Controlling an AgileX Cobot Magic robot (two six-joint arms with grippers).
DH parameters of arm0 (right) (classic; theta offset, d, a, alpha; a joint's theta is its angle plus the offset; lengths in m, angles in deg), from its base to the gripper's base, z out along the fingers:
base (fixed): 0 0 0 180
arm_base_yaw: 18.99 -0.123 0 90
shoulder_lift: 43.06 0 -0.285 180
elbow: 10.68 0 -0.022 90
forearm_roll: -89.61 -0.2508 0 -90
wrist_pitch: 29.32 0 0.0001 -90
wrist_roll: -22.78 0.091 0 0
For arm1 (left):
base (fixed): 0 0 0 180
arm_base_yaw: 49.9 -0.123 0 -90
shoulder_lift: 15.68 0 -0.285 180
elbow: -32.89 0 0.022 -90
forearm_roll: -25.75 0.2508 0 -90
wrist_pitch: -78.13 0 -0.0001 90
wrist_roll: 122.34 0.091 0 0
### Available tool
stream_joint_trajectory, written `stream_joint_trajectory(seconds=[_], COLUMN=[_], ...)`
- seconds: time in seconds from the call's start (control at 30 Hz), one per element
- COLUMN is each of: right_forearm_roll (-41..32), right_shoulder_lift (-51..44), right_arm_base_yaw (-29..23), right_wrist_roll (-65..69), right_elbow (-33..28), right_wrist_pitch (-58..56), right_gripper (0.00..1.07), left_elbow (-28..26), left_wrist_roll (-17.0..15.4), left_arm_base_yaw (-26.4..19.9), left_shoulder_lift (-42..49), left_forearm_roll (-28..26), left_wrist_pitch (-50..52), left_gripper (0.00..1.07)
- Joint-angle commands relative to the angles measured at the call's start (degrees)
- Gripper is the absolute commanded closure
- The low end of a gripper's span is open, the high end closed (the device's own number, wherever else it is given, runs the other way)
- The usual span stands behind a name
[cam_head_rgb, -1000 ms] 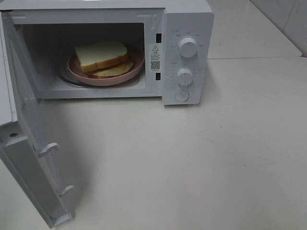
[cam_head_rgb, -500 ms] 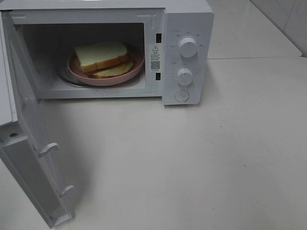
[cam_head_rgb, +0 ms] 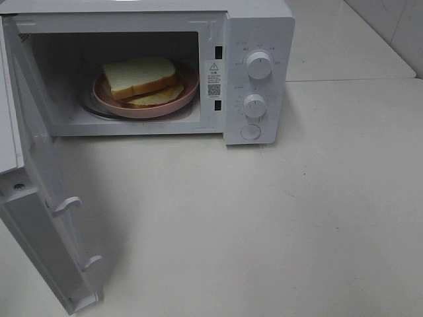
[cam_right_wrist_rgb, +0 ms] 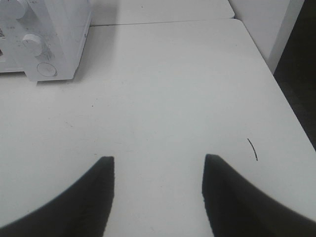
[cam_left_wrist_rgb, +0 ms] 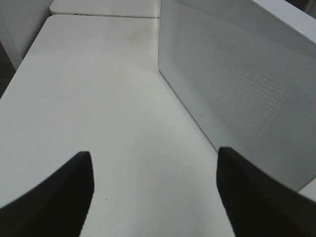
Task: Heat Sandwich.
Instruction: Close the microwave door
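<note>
1. The sandwich [cam_head_rgb: 140, 78] lay on the plate [cam_head_rgb: 188, 92] inside the microwave [cam_head_rgb: 258, 26], in the upper left of the high view.
2. The door [cam_head_rgb: 39, 218] stood wide open at the left edge, so I judged the loading done and the closing not yet begun.
3. My left claw [cam_left_wrist_rgb: 154, 153] had its jaws apart and held nothing, near the outer face of the door.
4. My right claw [cam_right_wrist_rgb: 159, 158] was also spread and empty, over the table [cam_head_rgb: 277, 218].
5. Next, I think, the left claw should push the door shut, and then the right one should turn a knob [cam_head_rgb: 254, 105].
</note>
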Motion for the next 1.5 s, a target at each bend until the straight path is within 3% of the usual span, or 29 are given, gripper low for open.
stream_joint_trajectory(seconds=[0.03,0.13,0.53,0.77,1.1,1.5], right_forearm_roll=[0.4,0.4,0.4,0.34,0.34,0.34], right_shoulder_lift=[-1.32,-1.32,-1.32,-1.32,-1.32,-1.32], right_arm_base_yaw=[0.17,0.17,0.17,0.17,0.17,0.17], right_wrist_roll=[-0.4,-0.4,-0.4,-0.4,-0.4,-0.4], right_elbow=[-0.34,-0.34,-0.34,-0.34,-0.34,-0.34], right_wrist_pitch=[0.46,0.46,0.46,0.46,0.46,0.46], right_gripper=[0.53,0.53,0.53,0.53,0.53,0.53], left_elbow=[0.0,-1.03,-1.38,4.81,9.4,10.2], left_wrist_roll=[0.06,1.49,1.55,1.55,1.55,1.09], left_arm_base_yaw=[0.4,0.4,0.4,0.4,0.4,0.4], left_shoulder_lift=[0.23,-2.58,-13.29,-19.54,-25.73,-37.53], left_forearm_roll=[0.06,0.0,3.67,4.07,4.07,3.84], left_wrist_pitch=[-0.23,1.15,14.84,29.56,42.57,55.58], left_gripper=[0.39,0.39,0.39,0.39,0.4,0.61])
